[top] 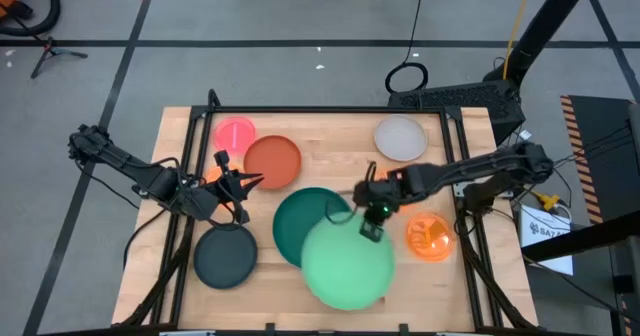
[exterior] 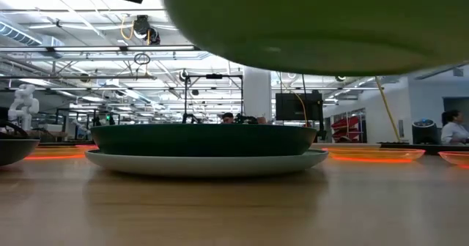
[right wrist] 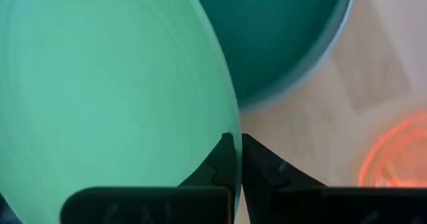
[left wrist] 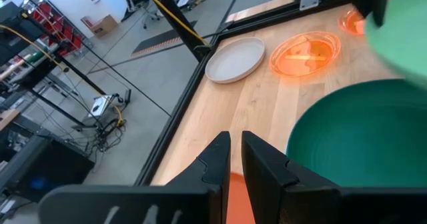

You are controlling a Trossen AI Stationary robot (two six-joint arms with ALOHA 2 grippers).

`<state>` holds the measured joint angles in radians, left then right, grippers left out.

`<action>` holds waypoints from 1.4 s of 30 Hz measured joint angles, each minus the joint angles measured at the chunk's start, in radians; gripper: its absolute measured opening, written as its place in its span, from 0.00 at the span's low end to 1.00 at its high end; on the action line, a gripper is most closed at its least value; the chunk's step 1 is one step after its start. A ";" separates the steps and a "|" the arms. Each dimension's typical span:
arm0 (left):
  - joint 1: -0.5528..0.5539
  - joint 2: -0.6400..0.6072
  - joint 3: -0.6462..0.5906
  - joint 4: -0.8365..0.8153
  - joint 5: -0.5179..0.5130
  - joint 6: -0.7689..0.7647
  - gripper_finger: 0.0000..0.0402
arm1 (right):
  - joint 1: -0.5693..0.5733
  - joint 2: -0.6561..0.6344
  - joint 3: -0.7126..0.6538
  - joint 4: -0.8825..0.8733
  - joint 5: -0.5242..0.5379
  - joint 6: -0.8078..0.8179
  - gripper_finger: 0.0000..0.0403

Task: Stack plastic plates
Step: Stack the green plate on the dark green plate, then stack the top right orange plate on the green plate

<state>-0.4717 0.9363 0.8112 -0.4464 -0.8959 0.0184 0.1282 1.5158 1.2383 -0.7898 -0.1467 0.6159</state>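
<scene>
My right gripper point(top: 372, 226) point(right wrist: 237, 144) is shut on the large light green plate point(top: 345, 266) point(exterior: 308, 26) point(right wrist: 100, 84). That plate hovers over the near part of the table and partly overlaps the dark green plate point(top: 305, 221) point(exterior: 201, 138). The dark green plate rests inside a light blue plate point(exterior: 201, 163). My left gripper point(top: 243, 183) point(left wrist: 235, 151) is slightly open and touches nothing. It hovers at the left rim of the red-brown plate point(top: 272, 161). My right gripper pinches the light green plate's rim point(right wrist: 225, 127) between its two fingers, on the plate's far-right side. The fingers come from above and the right, slanting down. The plate is lifted clear of the table and the other plates, roughly level.
A pink plate point(top: 235, 133) lies at the far left and a grey-white plate point(top: 400, 138) point(left wrist: 235, 59) at the far right. Orange translucent plates point(top: 430, 236) point(left wrist: 305, 53) lie at the right and a black plate point(top: 225, 256) near left. People show in the room behind point(exterior: 451, 125).
</scene>
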 joint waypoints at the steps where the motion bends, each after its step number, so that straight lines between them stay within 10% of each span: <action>1: 0.000 0.000 0.000 0.007 0.000 0.008 0.12 | -0.020 0.006 0.004 0.019 0.000 -0.004 0.01; 28: 0.000 0.000 0.000 0.032 0.000 0.067 0.12 | -0.279 0.246 0.016 0.249 -0.068 -0.037 0.02; 42: 0.000 0.000 0.000 0.028 0.000 0.035 0.12 | -0.280 0.244 0.016 0.250 -0.067 -0.036 0.27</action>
<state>-0.4717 0.9367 0.8112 -0.4186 -0.8955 0.0530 -0.1515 1.7602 1.2541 -0.5400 -0.2134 0.5800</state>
